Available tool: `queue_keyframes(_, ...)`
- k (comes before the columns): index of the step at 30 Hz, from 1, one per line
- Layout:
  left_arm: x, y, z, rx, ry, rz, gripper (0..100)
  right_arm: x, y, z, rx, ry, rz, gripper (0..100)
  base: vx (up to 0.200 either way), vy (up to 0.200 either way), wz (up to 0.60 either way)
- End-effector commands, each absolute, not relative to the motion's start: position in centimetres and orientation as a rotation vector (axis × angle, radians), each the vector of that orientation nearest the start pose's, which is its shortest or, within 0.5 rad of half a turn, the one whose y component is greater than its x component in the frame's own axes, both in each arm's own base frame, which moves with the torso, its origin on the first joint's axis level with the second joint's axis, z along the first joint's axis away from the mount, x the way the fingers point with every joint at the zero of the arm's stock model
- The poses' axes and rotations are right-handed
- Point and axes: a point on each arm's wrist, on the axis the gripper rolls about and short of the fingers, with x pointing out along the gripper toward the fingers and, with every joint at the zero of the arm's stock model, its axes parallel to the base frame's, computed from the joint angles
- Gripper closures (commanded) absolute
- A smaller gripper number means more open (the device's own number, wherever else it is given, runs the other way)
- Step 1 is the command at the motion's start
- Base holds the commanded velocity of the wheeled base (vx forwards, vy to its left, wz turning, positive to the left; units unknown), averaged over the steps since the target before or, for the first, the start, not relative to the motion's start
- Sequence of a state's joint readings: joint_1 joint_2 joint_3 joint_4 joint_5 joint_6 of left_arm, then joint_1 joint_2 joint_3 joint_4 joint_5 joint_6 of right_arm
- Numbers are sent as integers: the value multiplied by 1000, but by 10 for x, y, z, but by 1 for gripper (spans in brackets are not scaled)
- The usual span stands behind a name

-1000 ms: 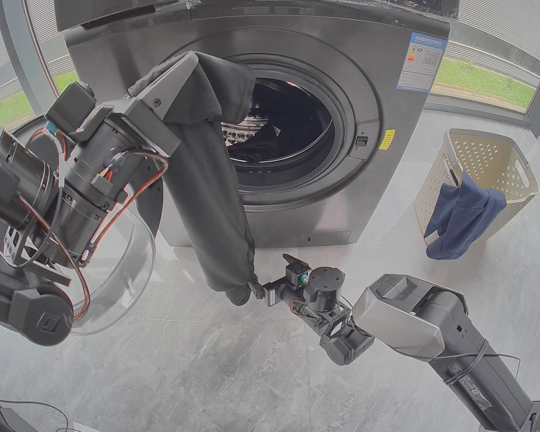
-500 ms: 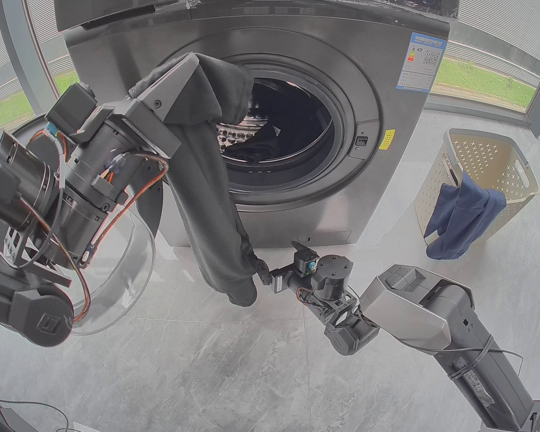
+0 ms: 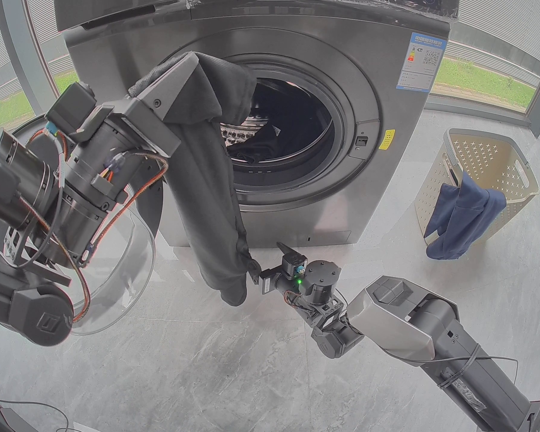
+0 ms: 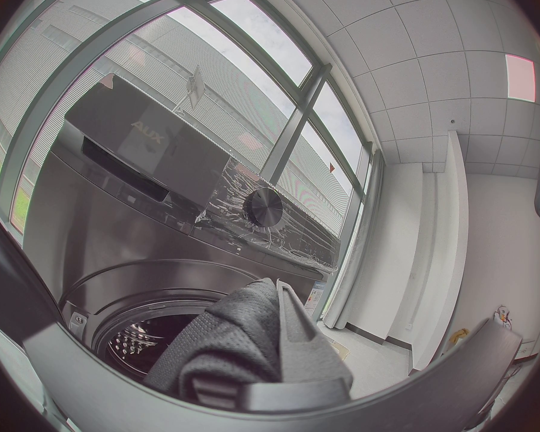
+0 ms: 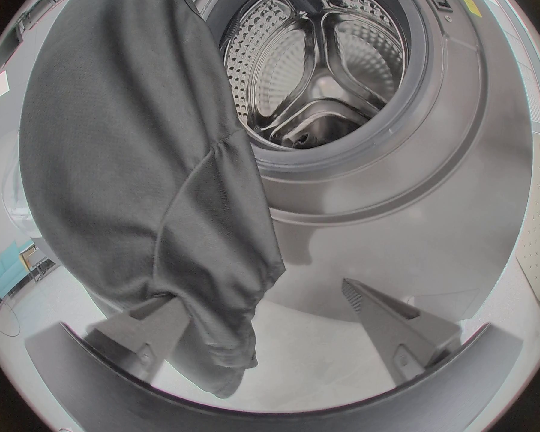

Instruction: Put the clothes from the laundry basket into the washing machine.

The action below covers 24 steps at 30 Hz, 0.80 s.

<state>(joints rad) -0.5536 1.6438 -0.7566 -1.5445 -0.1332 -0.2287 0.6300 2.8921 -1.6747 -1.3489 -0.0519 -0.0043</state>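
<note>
We look down at one front-loading washer (image 3: 366, 61) filling the upper middle of the head view, its glass door (image 3: 117, 259) swung open at the lower left. The left gripper (image 3: 189, 70), at upper left, is clamped on the top of a grey garment (image 3: 207, 199) and holds it high beside the round opening. We judge that height is meant to lift the long cloth off the floor (image 3: 222, 355) so it can go over the rim. The garment hangs straight down across the washer's front, its hem low in the centre. There the right gripper (image 3: 264, 268) sits with its jaws spread apart. One finger (image 5: 141, 337) touches the hem and the other stands off it. It looks placed to gather the dangling end so both arms can feed the cloth in. Inside the drum (image 3: 294, 121) lies a dark garment (image 3: 261, 145), already loaded. At the right, well apart from the washer, stands one pale basket (image 3: 492, 151) with a blue garment (image 3: 462, 217) draped over its near rim, waiting its turn. We count two grippers, one washer, one basket and three garments: one held, one in the drum, one on the basket.
</note>
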Motion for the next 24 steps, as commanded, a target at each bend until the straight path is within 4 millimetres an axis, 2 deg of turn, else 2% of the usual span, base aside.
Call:
queue_keyframes(1,230,-146,274,-353,-577,-736,100,425,310,-50,48,-143,579,100,0,0,0)
queue_keyframes(6,230,-146,273,-352,-574,-736,100,426,308,-44,54,-156,572,100,0,0,0)
queue_keyframes(8,230,-145,273,-352,-574,-733,100,430,302,-34,59,-174,560,100,0,0,0)
queue_keyframes(12,234,-141,272,-345,-574,-712,100,433,282,3,64,-201,524,100,0,0,0)
queue_keyframes(15,239,-136,271,-337,-573,-689,100,431,258,34,63,-209,487,100,0,0,0)
queue_keyframes(16,239,-136,271,-337,-573,-689,100,431,258,34,63,-209,487,100,0,0,0)
queue_keyframes(19,240,-132,270,-332,-570,-675,100,418,223,76,72,-224,438,100,0,0,0)
queue_keyframes(20,240,-132,270,-332,-570,-675,100,417,221,79,74,-226,435,100,0,0,0)
queue_keyframes(22,239,-132,268,-332,-562,-670,100,398,198,112,88,-242,410,100,0,0,0)
queue_keyframes(24,239,-131,266,-332,-555,-662,100,388,188,126,98,-251,402,100,0,0,0)
